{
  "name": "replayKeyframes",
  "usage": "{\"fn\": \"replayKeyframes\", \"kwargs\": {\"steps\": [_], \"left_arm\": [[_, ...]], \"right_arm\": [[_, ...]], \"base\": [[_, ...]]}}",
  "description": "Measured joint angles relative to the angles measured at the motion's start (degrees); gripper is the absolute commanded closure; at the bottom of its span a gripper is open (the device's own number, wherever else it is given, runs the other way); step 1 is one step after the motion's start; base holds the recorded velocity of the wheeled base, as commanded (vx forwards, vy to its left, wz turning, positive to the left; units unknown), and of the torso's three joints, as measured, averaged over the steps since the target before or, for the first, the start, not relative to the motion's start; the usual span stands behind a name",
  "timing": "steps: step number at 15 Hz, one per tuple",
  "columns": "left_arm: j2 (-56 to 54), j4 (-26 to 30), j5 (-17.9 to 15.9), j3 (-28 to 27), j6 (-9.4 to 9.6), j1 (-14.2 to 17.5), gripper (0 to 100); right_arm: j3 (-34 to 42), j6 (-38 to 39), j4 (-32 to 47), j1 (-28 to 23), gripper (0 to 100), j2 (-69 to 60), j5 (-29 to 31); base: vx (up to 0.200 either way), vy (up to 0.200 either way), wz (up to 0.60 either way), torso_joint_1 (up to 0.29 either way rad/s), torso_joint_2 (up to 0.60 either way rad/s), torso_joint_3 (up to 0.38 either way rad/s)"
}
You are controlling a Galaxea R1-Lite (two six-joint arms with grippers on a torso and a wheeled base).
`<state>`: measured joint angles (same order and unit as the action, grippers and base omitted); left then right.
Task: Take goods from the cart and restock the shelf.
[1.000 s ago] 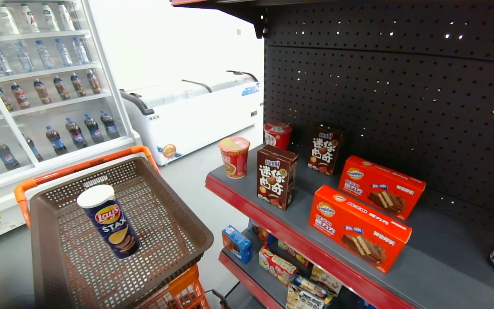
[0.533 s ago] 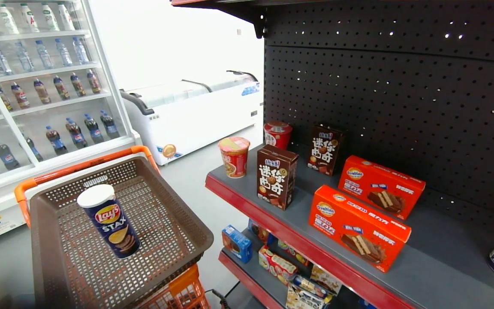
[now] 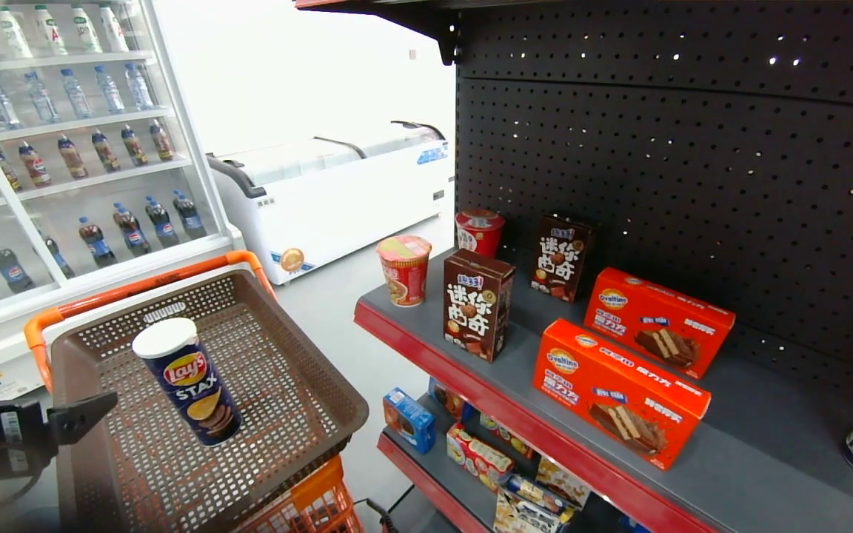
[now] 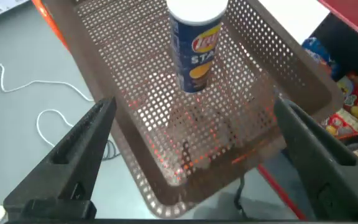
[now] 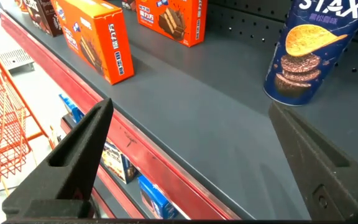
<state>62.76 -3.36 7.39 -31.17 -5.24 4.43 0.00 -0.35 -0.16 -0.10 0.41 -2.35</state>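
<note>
A dark blue chip can with a white lid [image 3: 188, 381] stands upright in the brown mesh cart basket [image 3: 300, 348]. The can [image 4: 196, 42] stands well ahead of my left gripper [image 4: 194, 155], which is open and empty, its black fingers [image 4: 73, 155] wide apart above the basket's near corner. In the head view that gripper [image 3: 82, 414] is at the basket's left rim. My right gripper [image 5: 191, 162] is open and empty over the grey shelf board [image 5: 216, 137]. A second chip can [image 5: 312, 46] stands on that board beyond it.
On the shelf [image 3: 737, 459] stand two orange boxes [image 3: 619, 392], two brown boxes [image 3: 477, 303] and two red noodle cups [image 3: 404, 270]. A red lip edges the shelf front. Lower shelves hold small packs [image 3: 478, 455]. A drinks fridge [image 3: 64, 148] and a chest freezer [image 3: 338, 192] stand behind.
My left gripper has come into the head view at the basket's left rim. The can and the shelf goods have not moved.
</note>
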Motion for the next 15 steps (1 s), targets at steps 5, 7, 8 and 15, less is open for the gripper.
{"fn": "replayKeyframes", "kwargs": {"steps": [5, 7, 8, 15], "left_arm": [[12.2, -22.5, -7.1, 6.9, 0.07, 2.1, 0], [16.9, -31.1, -8.3, 9.6, 0.84, 3.2, 0], [19.4, -36.3, -8.6, 11.1, 2.79, 4.1, 0], [32.7, -53.4, -10.7, 16.4, 7.34, 8.4, 0]], "right_arm": [[0.0, 0.0, 0.0, 0.0, 0, 0.0, 0.0], [0.0, 0.0, 0.0, 0.0, 0, 0.0, 0.0], [0.0, 0.0, 0.0, 0.0, 0, 0.0, 0.0], [0.0, 0.0, 0.0, 0.0, 0, 0.0, 0.0]], "base": [[0.000, 0.000, 0.00, 0.000, 0.00, 0.000], [0.000, 0.000, 0.00, 0.000, 0.00, 0.000], [0.000, 0.000, 0.00, 0.000, 0.00, 0.000], [0.000, 0.000, 0.00, 0.000, 0.00, 0.000]]}}
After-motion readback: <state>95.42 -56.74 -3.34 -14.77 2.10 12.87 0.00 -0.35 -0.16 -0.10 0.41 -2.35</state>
